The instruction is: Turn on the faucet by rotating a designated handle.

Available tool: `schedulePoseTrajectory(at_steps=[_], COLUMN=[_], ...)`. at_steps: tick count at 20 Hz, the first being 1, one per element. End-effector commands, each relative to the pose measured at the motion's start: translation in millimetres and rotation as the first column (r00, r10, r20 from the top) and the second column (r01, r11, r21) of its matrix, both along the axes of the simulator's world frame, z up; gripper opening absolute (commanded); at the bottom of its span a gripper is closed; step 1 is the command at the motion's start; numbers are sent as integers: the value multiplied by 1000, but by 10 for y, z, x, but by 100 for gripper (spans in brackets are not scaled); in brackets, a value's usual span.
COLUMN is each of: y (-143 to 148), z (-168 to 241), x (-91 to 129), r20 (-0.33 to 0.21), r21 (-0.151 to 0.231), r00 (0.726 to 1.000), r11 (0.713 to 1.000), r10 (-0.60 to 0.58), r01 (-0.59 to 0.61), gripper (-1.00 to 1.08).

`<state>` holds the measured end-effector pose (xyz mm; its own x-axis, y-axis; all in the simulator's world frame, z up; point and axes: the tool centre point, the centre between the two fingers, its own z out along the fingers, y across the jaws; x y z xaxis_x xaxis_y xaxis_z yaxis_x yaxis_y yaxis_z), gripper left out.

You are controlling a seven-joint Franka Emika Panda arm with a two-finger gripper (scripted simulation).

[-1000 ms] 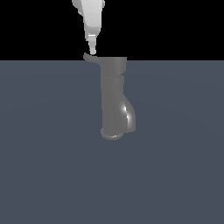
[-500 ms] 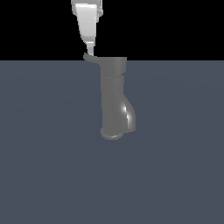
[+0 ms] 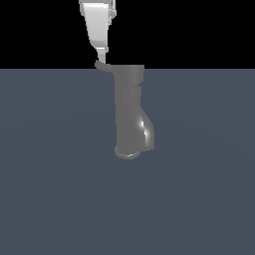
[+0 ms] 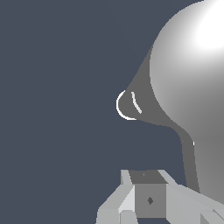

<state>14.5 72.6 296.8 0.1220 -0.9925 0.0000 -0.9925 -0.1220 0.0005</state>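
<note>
You are looking at a flat dark blue-grey floor with black behind it, and nothing else stands there but the faucet [image 3: 130, 112]. In the exterior view, the faucet is a tall shiny grey post with a fat curved spout near its round bottom rim. The handle [image 3: 105, 66] is a thin little stick poking out sideways from the faucet's cap, toward the exterior view's left. The gripper [image 3: 101, 56] hangs straight down from above, and its tip sits right on the outer end of the handle. I think it is there because pushing far out from the cap turns the stick most easily. From this side the fingers line up, so you cannot tell if the claw is spread or pinched. In the wrist view, the faucet [image 4: 192, 65] fills one side as a big bright round shape, and the handle [image 4: 189, 164] runs as a thin grey strip from the faucet to the gripper [image 4: 148, 183]. The finger parts sit next to that strip, but the gap is still hard to read.
</note>
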Motion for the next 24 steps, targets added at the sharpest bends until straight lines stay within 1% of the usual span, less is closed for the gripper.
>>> schedulePoseTrajectory(at_steps=[1,15,16,17,24], y=[13,81,81,109,-20], z=[1,0,0,1,-1], x=[-74,-508,-508,-453,-643], r20=[0,0,0,6,5], r21=[0,0,0,3,2], r00=[1000,1000,1000,1000,1000], r11=[1000,1000,1000,1000,1000], r10=[0,0,0,5,3], r01=[0,0,0,-5,-3], gripper=[-100,-100,-100,-100,-100])
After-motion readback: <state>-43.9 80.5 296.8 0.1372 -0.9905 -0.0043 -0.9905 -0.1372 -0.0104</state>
